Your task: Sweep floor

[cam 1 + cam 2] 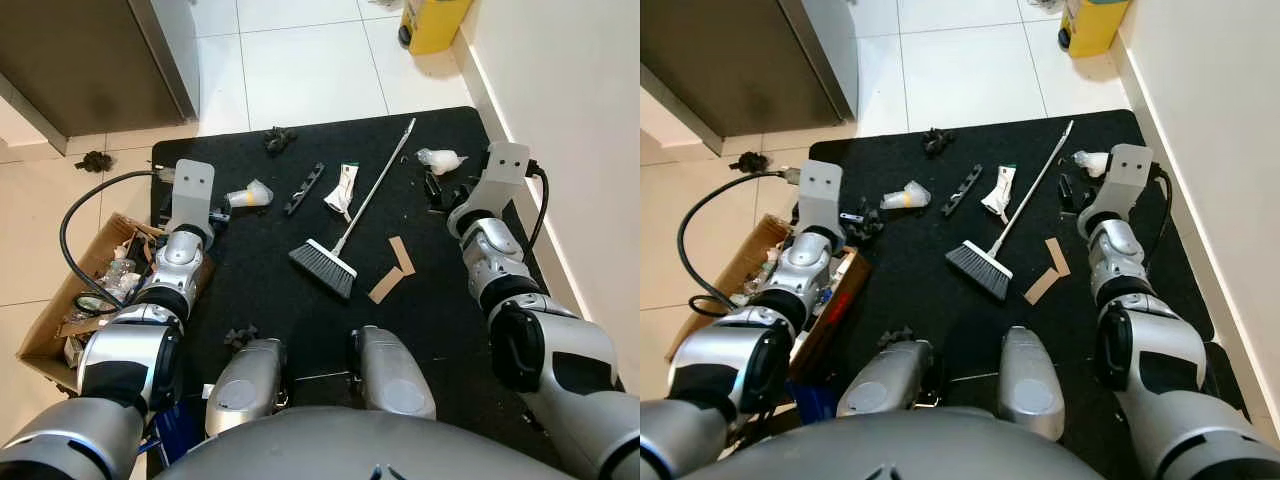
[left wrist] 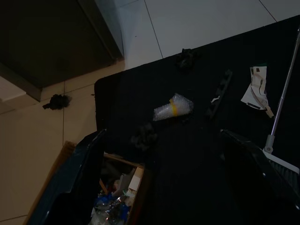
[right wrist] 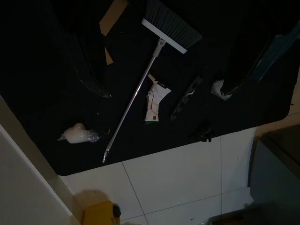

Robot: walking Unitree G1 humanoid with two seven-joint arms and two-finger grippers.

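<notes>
I am hovering both grippers, left gripper point(image 2: 159, 183) and right gripper point(image 3: 164, 61), spread wide and empty, over the black floor mat point(image 1: 250, 290); the grey-bristled, silver-handled broom point(image 1: 352, 225) is lying at its centre, best grasped mid-handle.

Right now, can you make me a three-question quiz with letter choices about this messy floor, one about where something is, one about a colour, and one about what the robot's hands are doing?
1. Where does the broom lie?
A. On the black mat
B. Inside the cardboard box
C. Leaning on the wall

2. What colour is the container by the wall beyond the mat?
A. Red
B. Yellow
C. Green

3. How are the left gripper and right gripper?
A. Both shut on the broom
B. One shut on a cup
C. Both open, holding nothing

Answers: 1 A, it lies flat amid the litter on the mat. 2 B, it is plainly yellow. 3 C, each wrist view has its fingers spread wide over the mat.
</notes>
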